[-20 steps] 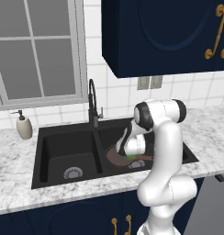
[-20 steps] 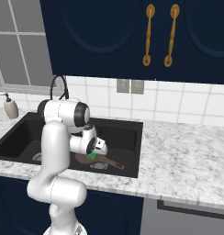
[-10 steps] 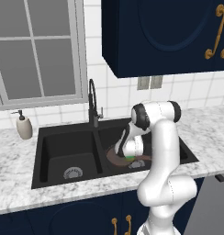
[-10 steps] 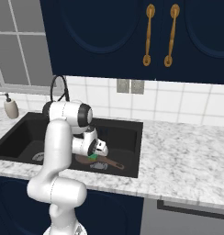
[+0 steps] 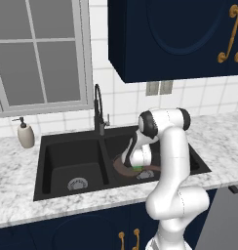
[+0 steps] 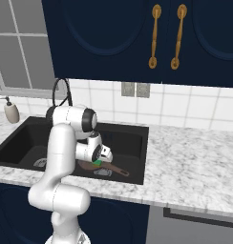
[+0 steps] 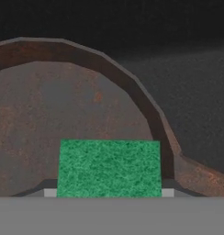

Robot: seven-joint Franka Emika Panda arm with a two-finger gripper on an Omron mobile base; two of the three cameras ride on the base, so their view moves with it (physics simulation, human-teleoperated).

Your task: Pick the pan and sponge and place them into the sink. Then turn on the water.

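We record a matte black double-basin sink (image 5: 57,146) set in a grey-veined marble tabletop (image 6: 195,167), with a round silver drain (image 5: 77,184) in the left basin. In the right basin lies the reddish-brown frying pan (image 5: 122,169), its long thin brown handle (image 6: 119,170) reaching toward the right. The green sponge (image 7: 109,168) sits over the pan's floor near its rim; in the hand view it lies between the two finger tips, their pale edges flush with its left and right sides, so we list the pincer (image 6: 98,162) as closed on the sponge, low inside the right basin just above the pan. In the left base view a sliver of green (image 5: 138,168) shows under the white hand. The tall black gooseneck faucet (image 5: 98,110) stands at the far rim over the centre divider, with a small side lever. A cream soap dispenser bottle (image 5: 26,135) stands on the tabletop left of the sink, below the window (image 5: 38,53). Navy wall cabinets (image 6: 113,38) with brass handles (image 6: 154,35) hang above white tile.
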